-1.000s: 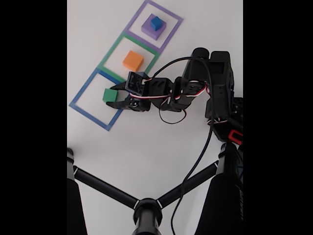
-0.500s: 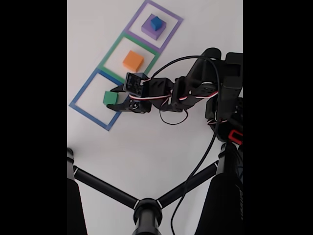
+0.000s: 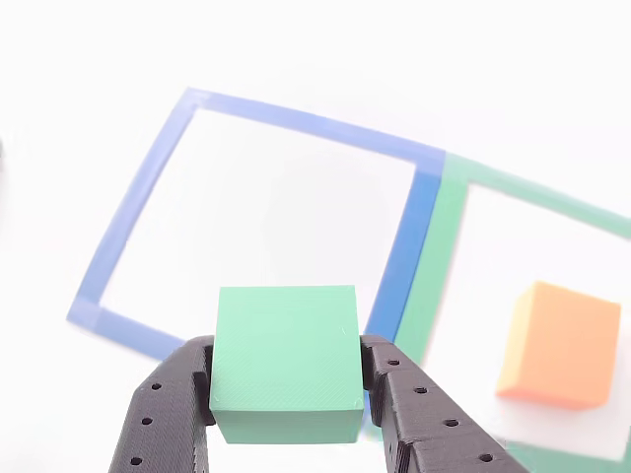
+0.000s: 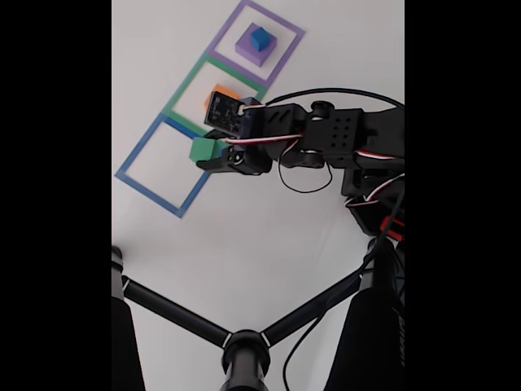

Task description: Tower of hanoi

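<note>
Fingers (image 3: 286,394) pinching green block (image 3: 286,360) from both sides, block raised off white table (image 4: 244,244). Blue square outline (image 3: 246,227) lies beyond fingers. Orange block (image 3: 560,345) to right of fingers in other view, inside green outline (image 3: 444,246). Blue cube (image 4: 260,38) atop purple slab (image 4: 247,49), well apart from fingers, in purple outline (image 4: 289,28).

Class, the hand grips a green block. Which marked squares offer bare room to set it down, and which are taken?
The blue outline is bare inside. The green outline holds the orange block. The purple outline holds the purple slab with the blue cube. The hand holds the green block.
</note>
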